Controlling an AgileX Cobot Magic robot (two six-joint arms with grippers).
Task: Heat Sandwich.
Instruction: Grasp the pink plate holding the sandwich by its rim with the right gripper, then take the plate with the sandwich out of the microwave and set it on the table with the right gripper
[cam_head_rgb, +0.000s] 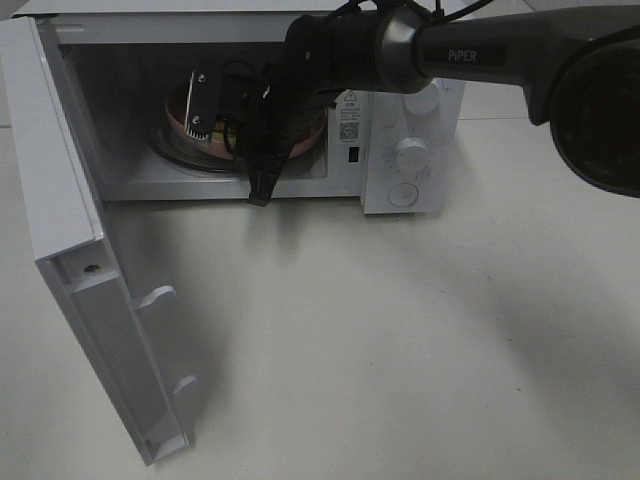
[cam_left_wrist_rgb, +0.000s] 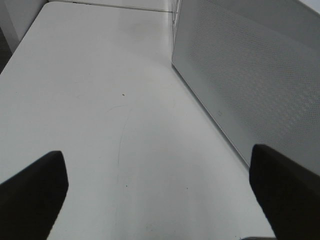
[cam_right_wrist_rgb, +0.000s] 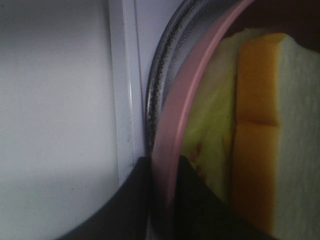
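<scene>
The sandwich (cam_right_wrist_rgb: 260, 140), pale bread with orange-yellow filling, lies on the round pink plate (cam_right_wrist_rgb: 172, 130). The plate sits on the glass turntable (cam_right_wrist_rgb: 162, 60) inside the open microwave (cam_head_rgb: 110, 120). My right gripper (cam_right_wrist_rgb: 162, 200) reaches into the oven and its two dark fingers clamp the plate's rim. In the exterior high view the arm hides most of the plate (cam_head_rgb: 305, 142), and the sandwich cannot be made out. My left gripper (cam_left_wrist_rgb: 160, 200) is open and empty over the bare table, beside the microwave's perforated side wall (cam_left_wrist_rgb: 250, 75).
The microwave door (cam_head_rgb: 85, 260) stands open at the left, reaching toward the table's front. The control panel with two knobs (cam_head_rgb: 410, 155) is to the right of the cavity. The right arm (cam_head_rgb: 470, 50) crosses above the oven's top right.
</scene>
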